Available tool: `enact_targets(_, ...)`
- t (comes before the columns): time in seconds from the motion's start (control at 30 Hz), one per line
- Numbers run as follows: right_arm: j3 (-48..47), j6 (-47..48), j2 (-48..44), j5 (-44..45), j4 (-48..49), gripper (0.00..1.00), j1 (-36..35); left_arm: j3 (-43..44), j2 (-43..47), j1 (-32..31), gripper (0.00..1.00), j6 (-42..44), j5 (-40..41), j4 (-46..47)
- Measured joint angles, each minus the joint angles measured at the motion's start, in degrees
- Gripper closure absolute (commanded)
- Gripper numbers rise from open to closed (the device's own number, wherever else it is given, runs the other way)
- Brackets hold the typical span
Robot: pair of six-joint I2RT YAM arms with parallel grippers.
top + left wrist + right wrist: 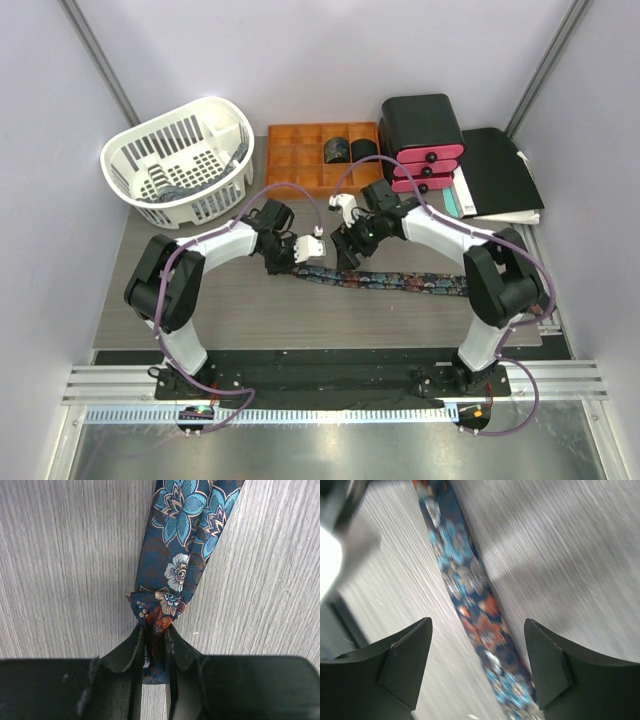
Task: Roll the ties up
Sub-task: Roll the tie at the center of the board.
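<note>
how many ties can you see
3: two rolled ties in the orange tray, one flat tie on the table, pinched by the left gripper. The white basket may hide more.

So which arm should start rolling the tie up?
Probably the left. The left gripper pinches the folded end of the tie, so it can begin the roll. The right gripper hangs open over the tie, holding nothing.

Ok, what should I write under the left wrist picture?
Left gripper pinching the folded end of a flowery blue tie on the grey table.
</note>
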State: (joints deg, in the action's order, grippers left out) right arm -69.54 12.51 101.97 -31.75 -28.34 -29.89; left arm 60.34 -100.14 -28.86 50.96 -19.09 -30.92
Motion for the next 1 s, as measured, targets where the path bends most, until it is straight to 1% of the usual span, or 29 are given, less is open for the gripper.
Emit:
enact_targets(0.1,3.6,8.5,-3.7,2.6,0.0,0.19,0.0,0.1,0.0,0.0,0.87,-0.7,0.3,0.0)
enact_targets(0.2,7.9,16.1,-5.3,5.6,-0.3,0.17,0.0,0.1,0.0,0.2,0.87,-1.3,0.5,-0.1)
enact_targets(0.27,11.2,21.1,-6.5,7.6,-0.8,0.13,0.1,0.2,0.0,0.6,0.87,-1.6,0.6,-0.2)
enact_targets(0.37,16.0,28.0,-9.9,10.2,-2.3,0.13,0.8,0.2,-0.1,1.3,0.87,-2.0,0.6,-0.2)
enact_targets(0.47,18.8,33.7,-12.6,12.2,-3.6,0.13,2.3,0.3,-0.1,1.9,0.88,-2.3,0.6,-0.5)
enact_targets(0.63,18.8,42.1,-11.4,14.7,-4.1,0.14,8.2,0.4,-0.1,2.7,0.88,-2.4,0.7,-0.9)
enact_targets(0.8,17.4,49.9,-10.1,14.8,-5.8,0.15,16.4,0.4,-0.1,3.4,0.87,-2.3,0.9,-1.1)
enact_targets(0.93,17.5,56.5,-10.3,15.2,-7.0,0.23,23.9,0.9,-0.3,3.5,0.88,-2.4,0.9,-1.7)
enact_targets(1.0,17.5,60.0,-10.2,15.4,-7.6,0.24,27.9,1.5,-0.7,3.5,0.88,-2.6,0.9,-2.4)
